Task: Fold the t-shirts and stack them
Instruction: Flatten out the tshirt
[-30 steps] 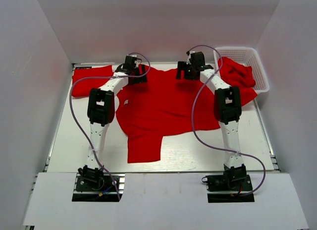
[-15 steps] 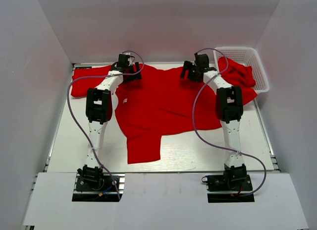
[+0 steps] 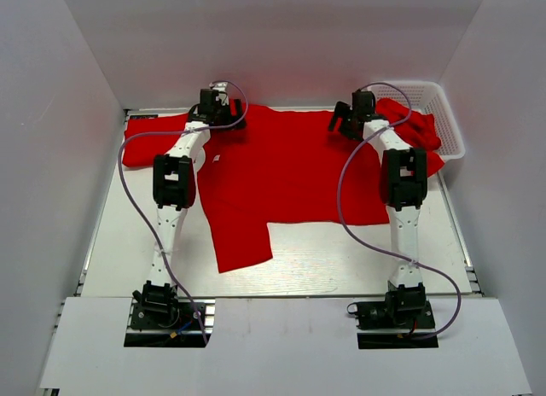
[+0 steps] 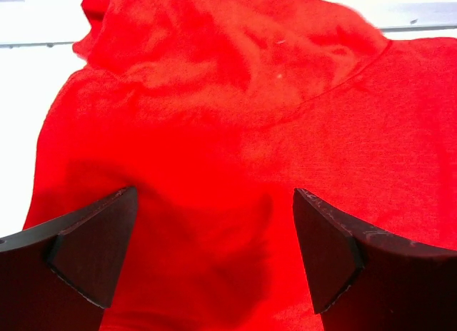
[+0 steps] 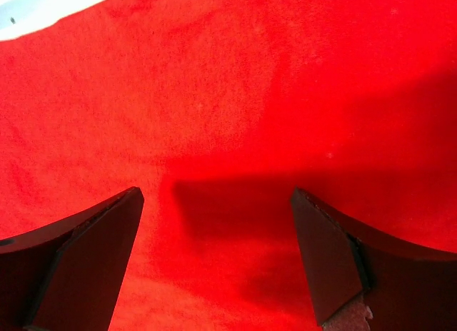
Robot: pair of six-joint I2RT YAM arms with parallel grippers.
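The red t-shirt (image 3: 290, 170) lies spread flat mid-surface (image 3: 341, 264), and the left tool (image 3: 215, 111) and right tool (image 3: 351, 120) hover released, fingers wide apart, above its far edge, probably placed to pinch that edge for a fold.

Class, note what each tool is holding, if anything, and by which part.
Nothing is held: left tool and right tool are both open over the flat t-shirt.

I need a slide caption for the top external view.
Left tool and right tool open above a spread red t-shirt, white basket beside.
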